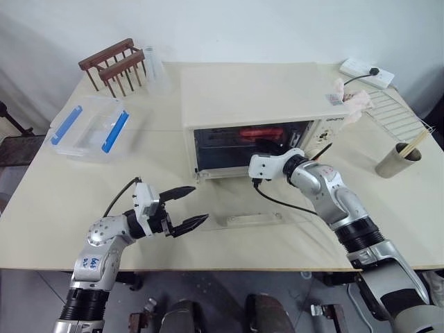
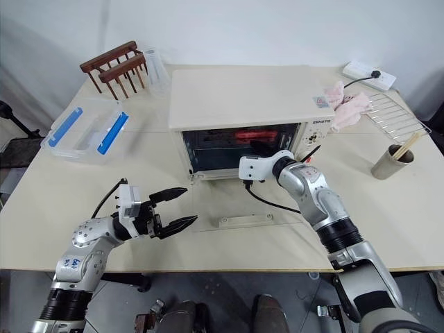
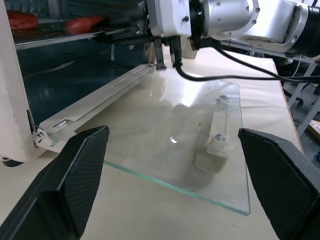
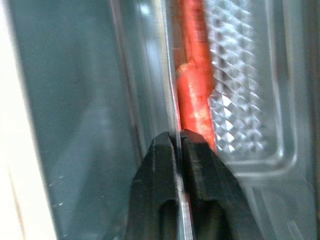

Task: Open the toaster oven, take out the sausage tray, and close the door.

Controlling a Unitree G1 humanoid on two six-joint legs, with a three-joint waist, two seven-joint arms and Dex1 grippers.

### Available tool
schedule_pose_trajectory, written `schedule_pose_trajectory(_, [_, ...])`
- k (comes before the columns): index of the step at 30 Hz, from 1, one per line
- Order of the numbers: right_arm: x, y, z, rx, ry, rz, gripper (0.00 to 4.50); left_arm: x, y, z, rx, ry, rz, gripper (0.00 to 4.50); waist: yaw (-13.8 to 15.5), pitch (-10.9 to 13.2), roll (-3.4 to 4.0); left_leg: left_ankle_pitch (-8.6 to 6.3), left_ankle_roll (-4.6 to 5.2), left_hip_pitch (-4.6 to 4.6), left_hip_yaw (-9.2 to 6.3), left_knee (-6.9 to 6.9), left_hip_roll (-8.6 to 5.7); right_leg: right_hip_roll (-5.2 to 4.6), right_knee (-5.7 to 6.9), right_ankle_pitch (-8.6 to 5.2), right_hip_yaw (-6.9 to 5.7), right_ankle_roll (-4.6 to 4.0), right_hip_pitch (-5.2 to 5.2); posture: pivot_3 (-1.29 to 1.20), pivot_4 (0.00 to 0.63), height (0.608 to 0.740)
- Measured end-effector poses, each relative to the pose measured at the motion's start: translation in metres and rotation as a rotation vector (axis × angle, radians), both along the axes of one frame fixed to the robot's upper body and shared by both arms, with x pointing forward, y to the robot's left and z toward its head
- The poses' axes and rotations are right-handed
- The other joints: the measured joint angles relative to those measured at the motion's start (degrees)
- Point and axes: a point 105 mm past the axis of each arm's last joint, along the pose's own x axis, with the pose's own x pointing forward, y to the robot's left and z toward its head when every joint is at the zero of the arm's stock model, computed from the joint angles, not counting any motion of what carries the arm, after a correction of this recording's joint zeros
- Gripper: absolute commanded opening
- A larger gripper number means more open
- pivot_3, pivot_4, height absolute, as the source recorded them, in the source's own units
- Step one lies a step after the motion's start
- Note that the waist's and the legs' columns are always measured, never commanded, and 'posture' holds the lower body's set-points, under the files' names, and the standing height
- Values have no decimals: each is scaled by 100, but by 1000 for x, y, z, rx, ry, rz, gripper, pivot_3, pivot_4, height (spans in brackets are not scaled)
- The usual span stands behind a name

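Door [image 3: 200, 150] lay flat on the table in front of the oven [image 1: 257, 104], fully open; your right gripper [image 4: 179, 142] reached inside the oven, fingers pinched on the rim of the tray [image 4: 240, 100] with its sausages; your left gripper [image 1: 186, 206] hung spread and empty, left of the door.

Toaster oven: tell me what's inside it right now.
Inside the toaster oven, the sausage tray sits on a shelf with red-orange sausages on it. The right tool is shut on the tray's front rim. The tray's far end is hidden.
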Motion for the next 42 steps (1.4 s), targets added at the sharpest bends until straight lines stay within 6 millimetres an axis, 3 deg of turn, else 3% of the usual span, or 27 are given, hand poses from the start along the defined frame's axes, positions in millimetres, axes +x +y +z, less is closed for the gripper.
schedule_pose_trajectory(13, [-5,-4,4,-41,10,56,25,24,-13,28,-71,-61,-11,4398,31,1,0,0,0,-8,0,-5,-2,2,-5,0,-5,1,-4,0,150,740])
schedule_pose_trajectory(26, [-41,-1,-3,-39,61,120,25,37,-20,48,-111,-91,-35,4398,-50,3,-2,1,-2,-11,3,-21,0,7,-7,0,-6,1,-18,0,150,740])
schedule_pose_trajectory(35, [-78,-9,-17,-32,87,155,25,33,7,61,-174,-8,-60,4398,-55,3,-3,1,-3,-10,1,-20,0,6,-6,0,-3,2,-17,0,150,740])
schedule_pose_trajectory(42, [-97,-15,-20,-53,78,161,25,27,20,55,-168,68,-40,4398,-8,4,-4,1,-3,-10,1,-12,0,7,-6,0,-2,2,-16,0,150,740])
